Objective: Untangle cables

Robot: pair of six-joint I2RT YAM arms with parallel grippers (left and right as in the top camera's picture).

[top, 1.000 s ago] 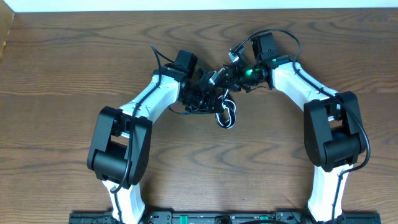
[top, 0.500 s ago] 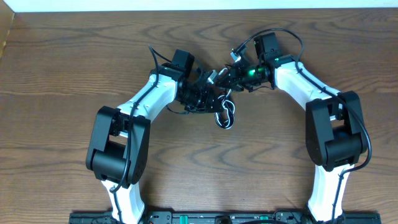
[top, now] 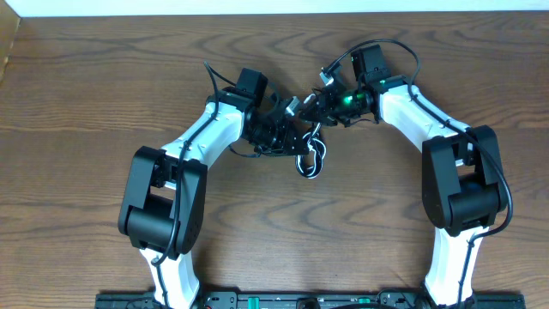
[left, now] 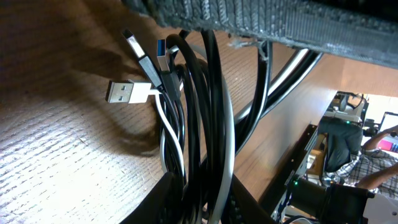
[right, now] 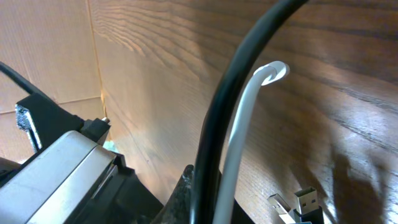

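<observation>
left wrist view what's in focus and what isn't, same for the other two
Left wrist: white USB plug and nearby wood grain sharp, soft shadow under the cables, room at right blurred. Right wrist: close black cable and white cable soft, wood grain clearer. Overhead: evenly lit, sharp, tangle small.

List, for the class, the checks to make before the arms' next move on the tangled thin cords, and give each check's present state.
1. Cords separated: not ok. The thin black cords and the thin white cord run bunched together.
2. A free end to start from: ok. The white USB plug sticks out clear of the bunch.
3. Hold of the left gripper on the cords: cannot tell; its jaws are hidden.
4. Hold of the right gripper: cannot tell; a black cord and the white one run past its camera, jaws unseen.
5. Room between the grippers: not ok. In the overhead view they sit close together over the cords.
</observation>
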